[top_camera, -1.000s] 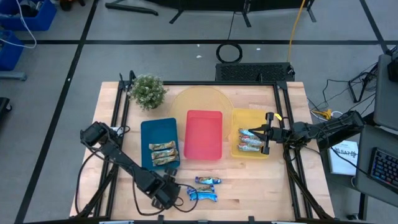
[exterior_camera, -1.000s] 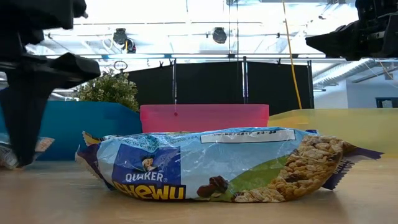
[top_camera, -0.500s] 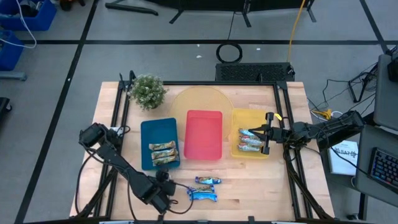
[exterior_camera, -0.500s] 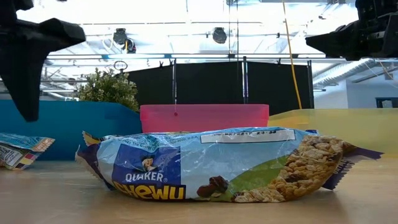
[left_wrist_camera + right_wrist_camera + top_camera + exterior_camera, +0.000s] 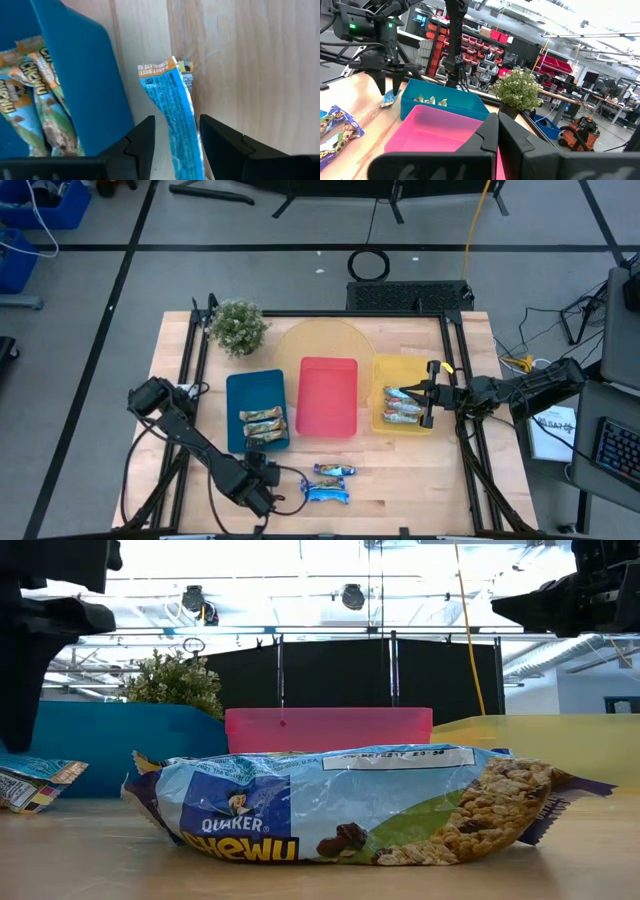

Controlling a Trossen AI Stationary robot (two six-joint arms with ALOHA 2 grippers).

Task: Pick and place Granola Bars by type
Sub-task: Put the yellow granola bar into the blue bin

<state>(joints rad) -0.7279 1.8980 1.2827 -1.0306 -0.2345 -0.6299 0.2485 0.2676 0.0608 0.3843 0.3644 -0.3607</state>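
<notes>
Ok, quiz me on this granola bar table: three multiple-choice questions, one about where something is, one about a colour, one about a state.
1. Where is the right gripper?
A. Over the yellow tray
B. Beside the plant
C. Over the blue tray

2. Which colour tray holds no bars?
A. Blue
B. Yellow
C. Red

3. How are the left gripper's fingers?
A. Shut on a tan bar
B. Open, either side of a blue-wrapped bar
C. Shut, holding nothing

Answers:
1. A: the high view shows the right gripper above the yellow tray.
2. C: the red tray is bare inside, while the other two hold bars.
3. B: the left wrist view shows the left gripper spread around the blue-wrapped bar, which lies on the table.
</notes>
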